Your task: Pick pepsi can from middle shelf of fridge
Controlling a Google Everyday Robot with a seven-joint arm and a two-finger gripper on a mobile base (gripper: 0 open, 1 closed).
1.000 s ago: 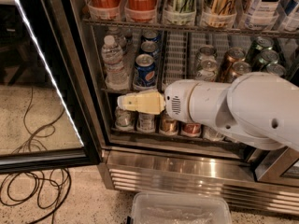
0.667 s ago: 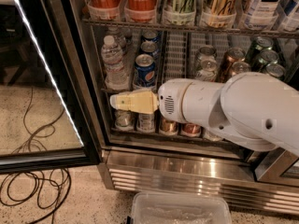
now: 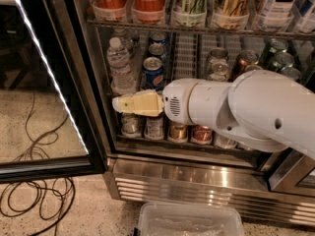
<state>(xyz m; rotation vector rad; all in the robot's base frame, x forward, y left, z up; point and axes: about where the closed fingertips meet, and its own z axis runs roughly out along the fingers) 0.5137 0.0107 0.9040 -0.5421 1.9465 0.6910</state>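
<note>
1. Blue pepsi can (image 3: 153, 74) stands upright at the front of a lane on the middle shelf (image 3: 186, 58), just right of a clear water bottle (image 3: 119, 65).
2. More blue cans line up behind it in the same lane.
3. White arm (image 3: 246, 112) reaches in from the right across the fridge (image 3: 197, 181) opening.
4. Tan gripper (image 3: 118, 104) points left, below the pepsi can and not touching it, with its tip under the water bottle's base.
5. Gripper opening: cannot tell from this view; nothing is seen held.
6. Glass door (image 3: 54, 107) stands open at left.
7. Black cables (image 3: 34, 200) lie on the floor, with a clear plastic bin (image 3: 189, 220) in front of the fridge.
</note>
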